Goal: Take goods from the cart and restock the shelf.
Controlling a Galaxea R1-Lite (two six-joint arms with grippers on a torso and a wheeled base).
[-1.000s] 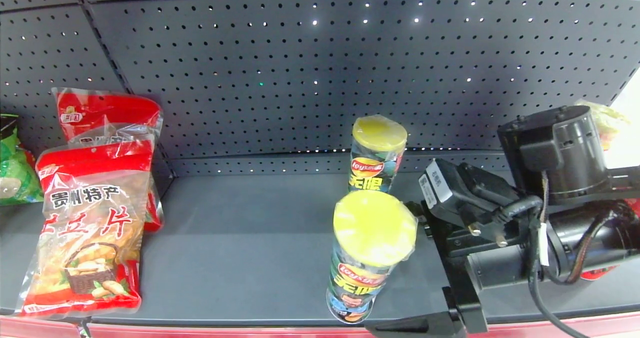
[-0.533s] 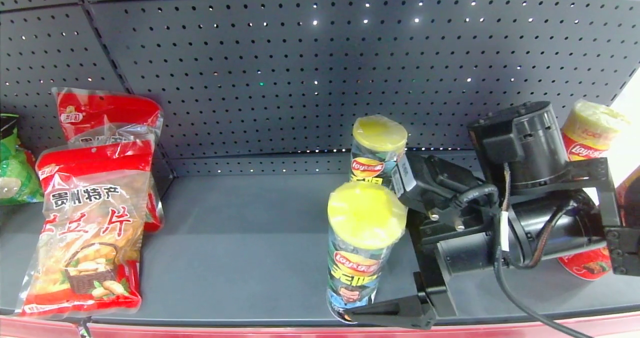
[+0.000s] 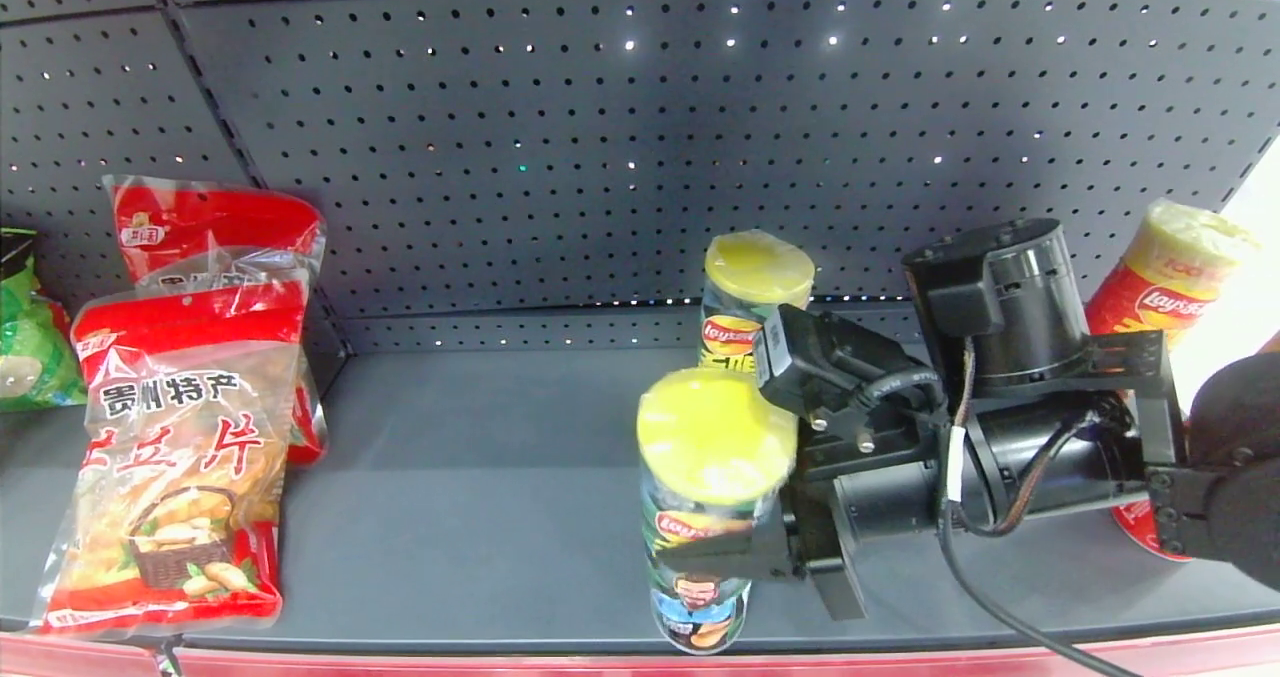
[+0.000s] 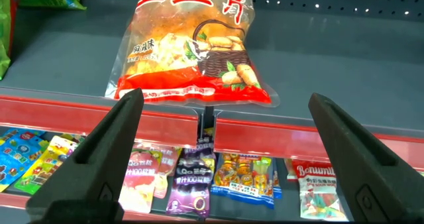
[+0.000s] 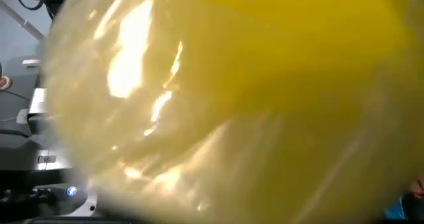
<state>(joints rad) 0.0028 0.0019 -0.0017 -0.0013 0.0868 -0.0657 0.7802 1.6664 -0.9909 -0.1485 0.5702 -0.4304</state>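
Head view: right gripper (image 3: 722, 557) is clamped on the front can (image 3: 700, 517), yellow lid and dark label. One finger (image 3: 745, 555) crosses the near side of the can's body, the other is hidden behind it. Can is roughly upright at the front edge of the shelf (image 3: 480, 477), right of centre; can't tell if its base is seated. Rear can (image 3: 752, 302), same kind, stands directly behind it by the pegboard back panel (image 3: 600, 157), close but apart. Red can (image 3: 1165, 272) leans at the far right, partly hidden by the arm. On the left, a red snack bag (image 3: 180, 457) stands at the front, a second red bag (image 3: 215, 227) behind it, and a green bag (image 3: 25, 332) sits at the edge.

Left wrist view: left gripper (image 4: 225, 99) is spread wide and holds nothing. It sits in front of and below the shelf lip, facing the red snack bag (image 4: 192, 45). Red edge strip (image 4: 331, 128) carries a tag holder (image 4: 207, 128). Small packets (image 4: 199, 177) lie on the tier below.

Right wrist view: front can's lid (image 5: 232, 85) is pressed right up to the camera, yellow under glossy clear wrap. Finger position not readable here.
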